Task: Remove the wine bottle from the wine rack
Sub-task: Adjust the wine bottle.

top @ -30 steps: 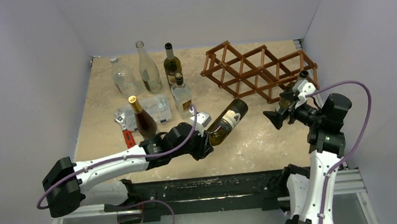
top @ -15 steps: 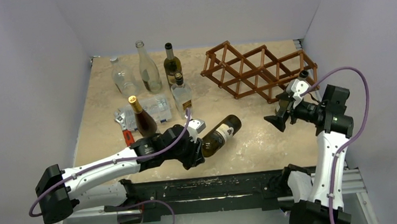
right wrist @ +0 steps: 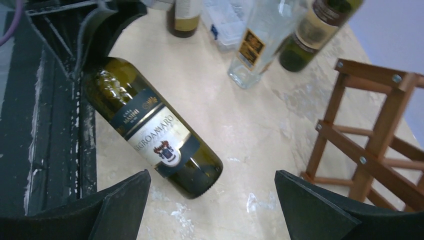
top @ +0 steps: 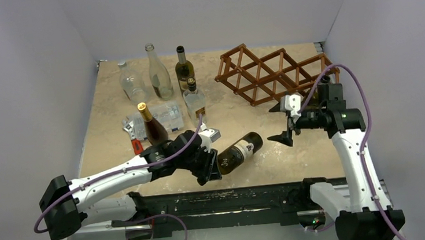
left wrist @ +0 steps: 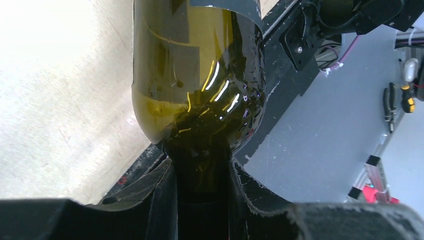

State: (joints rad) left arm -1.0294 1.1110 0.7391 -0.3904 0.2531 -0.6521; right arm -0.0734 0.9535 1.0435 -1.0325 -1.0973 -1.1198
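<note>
Wine bottle (top: 239, 152) is clamped by its neck in the left gripper (top: 213, 164), apart from the rack (right wrist: 387, 122); right gripper (top: 281, 124) is spread wide, empty.

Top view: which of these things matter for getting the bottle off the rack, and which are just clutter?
Job: dark green white-labelled wine bottle, neck clamped in the left jaws; reddish-brown wooden lattice wine rack.
Clutter: six upright glass bottles; clear plastic compartment box; red-handled tool.

Seven bottles (top: 239, 151) (top: 153, 128) (top: 195, 103) (top: 184, 70) (top: 160, 75) (top: 129, 82), one wine rack (right wrist: 383, 127)
</note>
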